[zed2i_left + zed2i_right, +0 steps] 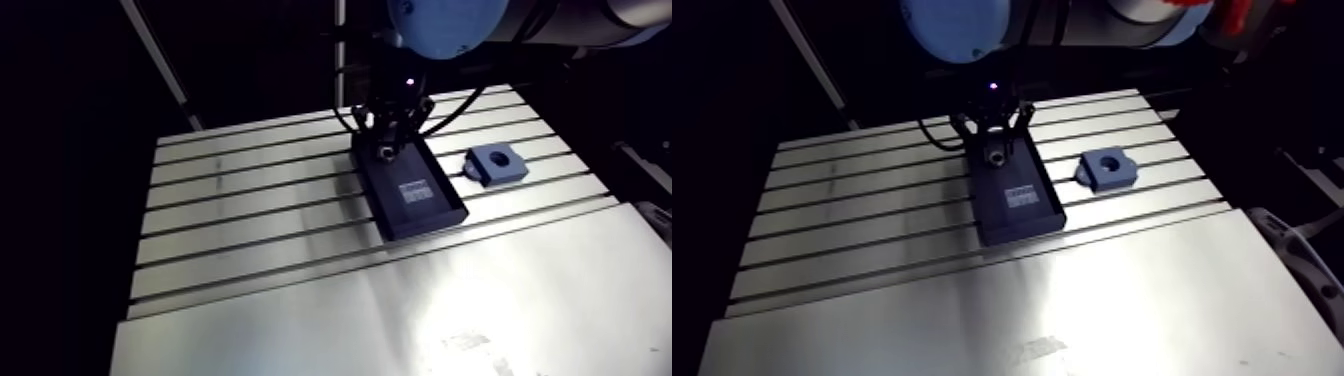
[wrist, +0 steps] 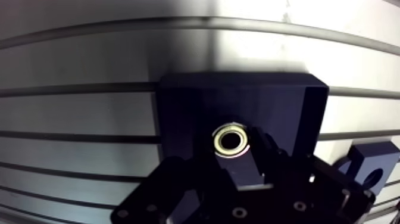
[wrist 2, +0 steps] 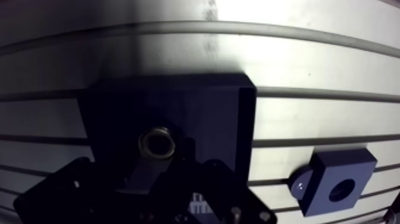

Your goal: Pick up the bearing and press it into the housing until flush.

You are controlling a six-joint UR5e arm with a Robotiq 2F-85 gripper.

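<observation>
The claw is down inside a shallow black tray, at the end of the tray nearest the arm. In the wrist view its dark body crowds close around the bearing. Whether it has closed on the bearing or only brackets it cannot be told, because the contact points are lost in shadow against the black tray.

The bearing is a small metal ring with a pale rim and a dark bore. It lies flat with its open face up and appears to rest on the tray floor. In the arm view it shows as a small bright ring directly under the wrist.

The rest of the tray floor carries only a pale label. The tray itself sits across the slots of the aluminium desk.

The housing is a blue-grey block with a round bore. It stands on the desk beside the tray, clear of it, with a strip of bare desk between them. Its bore looks dark and empty, and a small tab projects from the side facing the tray.

By my reading the task is at its first step, the grasp, and nothing is seated yet. The bearing must be lifted out of the tray, carried sideways to the housing, and lined up squarely over the bore. It then has to be pressed down until its face sits level with the block.
</observation>
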